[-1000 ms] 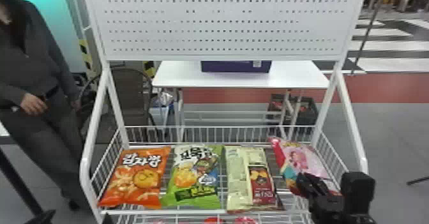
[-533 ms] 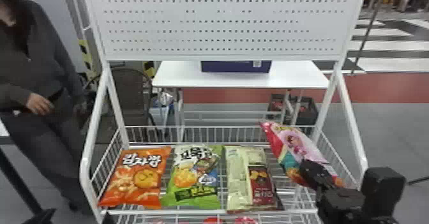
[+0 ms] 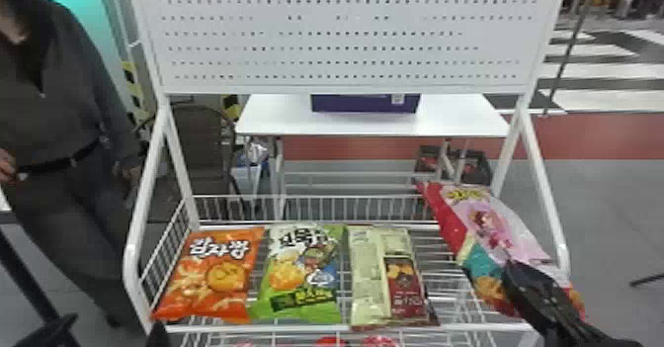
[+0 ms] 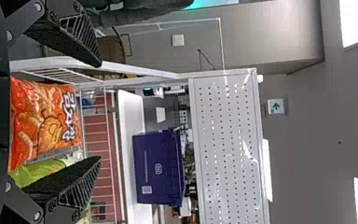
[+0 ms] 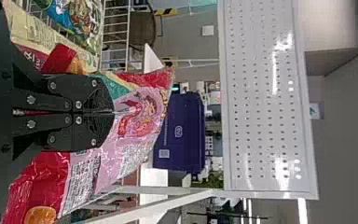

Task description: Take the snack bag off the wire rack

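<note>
In the head view, my right gripper [image 3: 538, 291] is shut on the pink and red snack bag [image 3: 494, 222], which is tilted above the right end of the wire rack [image 3: 316, 328]. From the right wrist view, the right gripper [image 5: 112, 112] pinches a fold of that pink bag [image 5: 142, 116], its two fingers pressed together. My left gripper [image 3: 158, 335] is at the rack's front left corner. In the left wrist view the left gripper [image 4: 100, 112] stands open, nothing between its fingertips, with the orange bag [image 4: 44, 121] beyond.
An orange bag [image 3: 212, 272], a green bag [image 3: 301, 272] and a cream and maroon bag [image 3: 383, 277] lie side by side on the rack. A white perforated panel [image 3: 346, 34] rises above. Behind stands a white table [image 3: 276, 118] with a purple box [image 3: 365, 104].
My right gripper has lifted the pink bag off the rack's shelf and carried it up and to the right, clear of the cream bag. The left arm's place looks nearly unchanged.
</note>
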Controlling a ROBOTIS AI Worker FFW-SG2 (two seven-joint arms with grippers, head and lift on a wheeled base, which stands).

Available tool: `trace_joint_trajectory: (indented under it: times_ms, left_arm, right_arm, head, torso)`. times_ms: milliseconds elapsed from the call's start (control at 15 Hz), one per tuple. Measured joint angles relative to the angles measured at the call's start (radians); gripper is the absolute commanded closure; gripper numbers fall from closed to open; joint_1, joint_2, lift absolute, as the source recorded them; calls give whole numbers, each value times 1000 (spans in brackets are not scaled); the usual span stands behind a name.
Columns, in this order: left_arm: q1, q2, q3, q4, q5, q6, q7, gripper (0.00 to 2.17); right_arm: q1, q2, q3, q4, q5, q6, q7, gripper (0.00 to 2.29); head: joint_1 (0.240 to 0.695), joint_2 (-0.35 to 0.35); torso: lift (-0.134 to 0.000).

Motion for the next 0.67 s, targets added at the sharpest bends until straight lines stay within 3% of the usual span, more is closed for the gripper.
trace_joint_trajectory:
  times_ms: [267, 467, 667]
  left_arm:
    - [-2, -7, 5, 11, 15, -18, -5, 194]
    - [31, -11, 29, -17, 32, -30, -8, 194]
    - [69, -14, 32, -29, 27, -62, -5, 194]
  right_arm:
    - [159, -33, -42, -36, -10, -163, -4, 2111]
    - [206, -43, -33, -33, 11, -179, -6, 2111]
    - [233, -39, -14, -23, 26, -196, 49, 2111]
  head:
    - [499, 0]
    - [499, 0]
    - [499, 0]
  torso:
    - [0]
    - [0]
    - [0]
